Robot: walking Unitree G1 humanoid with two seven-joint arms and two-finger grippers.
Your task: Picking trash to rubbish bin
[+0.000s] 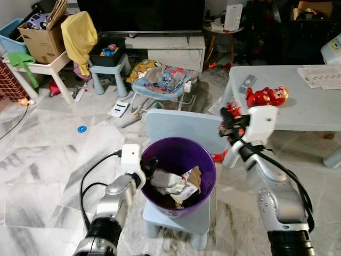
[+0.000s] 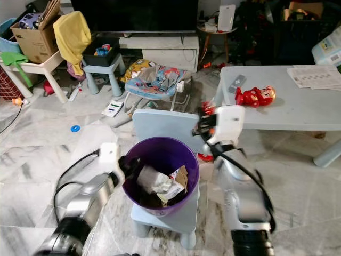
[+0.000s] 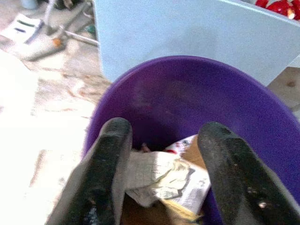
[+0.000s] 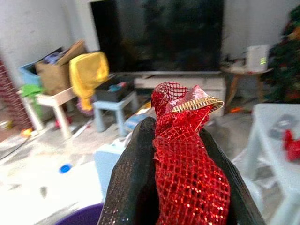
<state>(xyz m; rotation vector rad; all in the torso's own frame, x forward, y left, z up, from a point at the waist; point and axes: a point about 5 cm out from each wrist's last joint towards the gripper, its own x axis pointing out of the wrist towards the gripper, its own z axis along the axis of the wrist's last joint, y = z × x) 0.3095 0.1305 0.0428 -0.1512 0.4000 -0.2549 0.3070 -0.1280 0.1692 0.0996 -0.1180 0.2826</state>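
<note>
Right gripper (image 4: 180,187) pinches red mesh (image 4: 187,164) beside purple bin (image 1: 178,154).

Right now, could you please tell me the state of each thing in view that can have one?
Purple bin: upright on a small chair, partly filled with crumpled paper.
Left pincer: open, over the bin's rim.
Right pincer: shut on red mesh ribbon, raised beside the bin.
Television: screen dark.

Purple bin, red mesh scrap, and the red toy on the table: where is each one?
purple bin (image 1: 205,160), left eye view, bare inner wall.
red mesh scrap (image 4: 187,164), right wrist view, middle of the netting.
red toy (image 1: 266,96), left eye view, its body.
</note>
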